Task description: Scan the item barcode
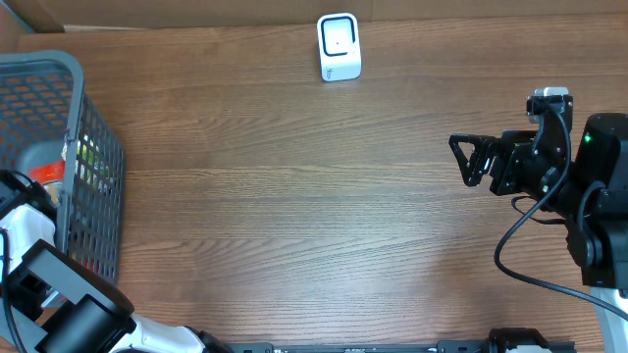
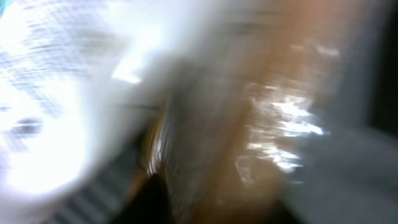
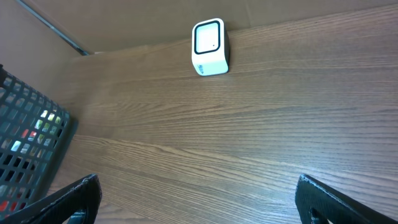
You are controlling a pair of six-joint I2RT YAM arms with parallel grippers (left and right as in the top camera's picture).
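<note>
Rightward, wide-spread right claw (image 1: pixel 461 160) above the desk (image 1: pixel 294 216), well apart from the white scanner (image 1: pixel 340 47) at the far edge. Left arm (image 1: pixel 22 221) down into the grey basket (image 1: pixel 93 147) among the items (image 1: pixel 44 172). Left claw hidden from overhead, wrist view all blur; it is narrow, but cannot tell whether holding anything.

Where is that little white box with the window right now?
In the overhead view the white scanner stands at the far edge of the table, near the middle, well away from the wire basket on the left.
</note>
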